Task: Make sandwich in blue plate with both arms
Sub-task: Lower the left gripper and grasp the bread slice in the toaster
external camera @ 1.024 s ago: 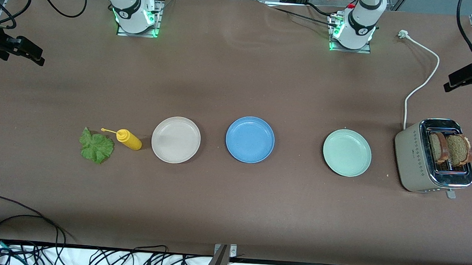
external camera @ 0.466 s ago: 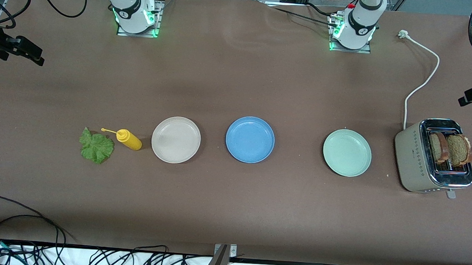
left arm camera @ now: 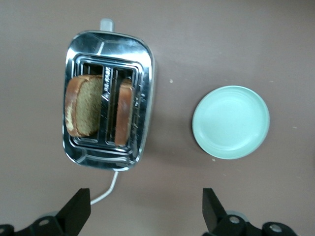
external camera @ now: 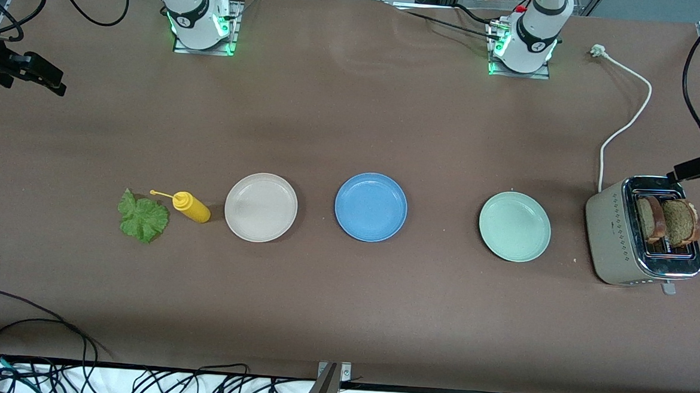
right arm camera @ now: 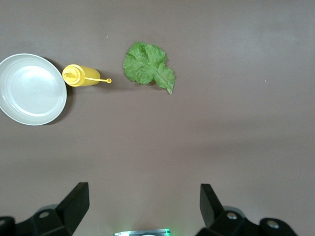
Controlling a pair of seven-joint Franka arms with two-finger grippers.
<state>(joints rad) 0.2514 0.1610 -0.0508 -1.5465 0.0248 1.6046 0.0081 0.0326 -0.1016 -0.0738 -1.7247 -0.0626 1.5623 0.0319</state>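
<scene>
Blue plate (external camera: 371, 207) sits bare (bread slices (external camera: 667, 222) upright in toaster (external camera: 614, 237))

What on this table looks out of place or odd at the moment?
Two things stand out. The yellow squeeze bottle lies on its side beside the cream plate. The lettuce leaf lies on the bare table. Nothing looks spilled or damaged.

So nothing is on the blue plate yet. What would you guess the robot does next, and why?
Probably the left gripper, open above the toaster, comes down onto one bread slice. Both slices stand in the slots and the blue plate is bare, so bread likely goes first. The right gripper, also open, hangs over the table near the lettuce leaf, which would follow.
</scene>
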